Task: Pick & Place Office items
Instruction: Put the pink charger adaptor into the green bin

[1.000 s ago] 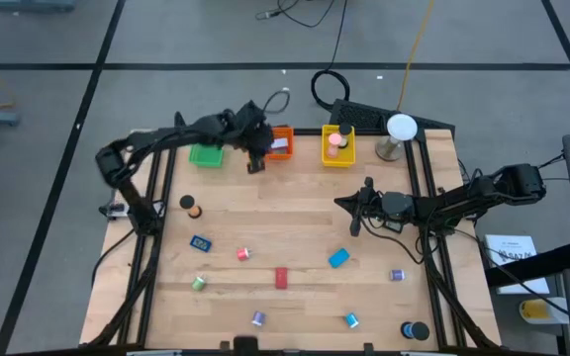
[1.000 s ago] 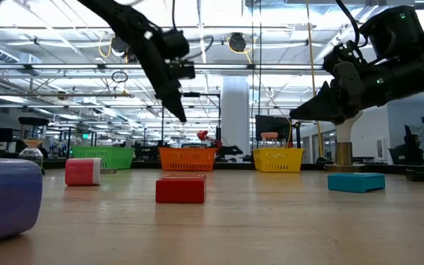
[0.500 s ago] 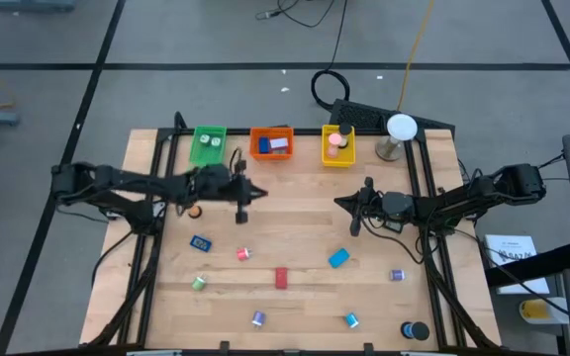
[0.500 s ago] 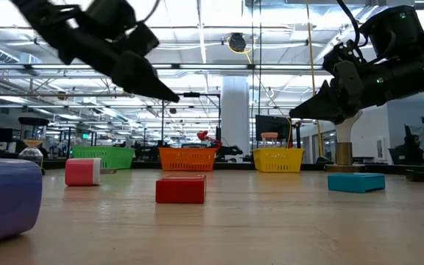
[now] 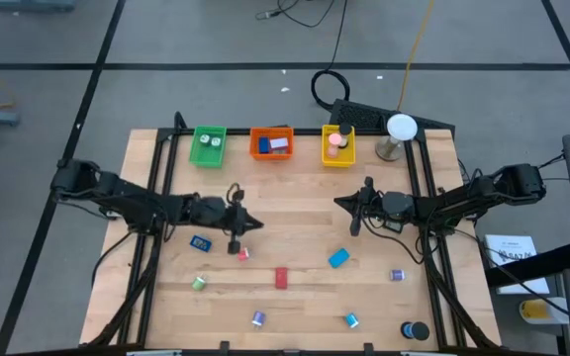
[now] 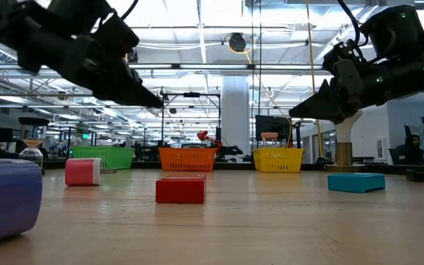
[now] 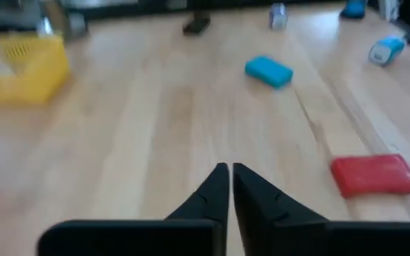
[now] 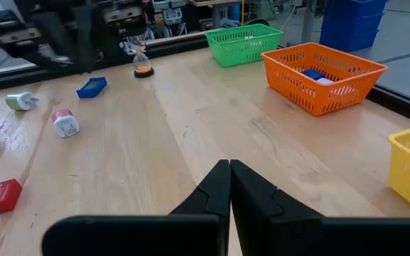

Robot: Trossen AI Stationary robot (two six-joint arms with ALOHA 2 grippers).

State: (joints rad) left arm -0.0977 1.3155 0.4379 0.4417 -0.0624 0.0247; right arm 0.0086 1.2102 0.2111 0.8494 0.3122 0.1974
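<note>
Small office items lie scattered on the wooden table: a red block [image 5: 281, 278], a pink roll [image 5: 242, 253], two blue blocks [image 5: 201, 242] [image 5: 338, 258], a green roll [image 5: 198, 283], and purple, blue and black pieces nearer the front edge. My left gripper [image 5: 250, 224] hovers shut and holds nothing over the table's middle left, just beyond the pink roll. In its wrist view [image 7: 230, 178] the red block [image 7: 373, 175] lies to the right of the fingers. My right gripper [image 5: 339, 203] waits shut at centre right, above the table, its fingers together in its own wrist view [image 8: 230, 169].
A green tray [image 5: 207, 145], an orange tray [image 5: 271, 143] and a yellow tray [image 5: 337, 145] stand in a row along the far edge. To their right a white ball on a stand [image 5: 400, 129] occupies the far right corner. Bare wood lies between the two grippers.
My left gripper has drawn back from the orange tray toward the table's near edge and sunk lower. It has tipped from pointing steeply down to nearly level. It now hangs over the middle left of the table.
</note>
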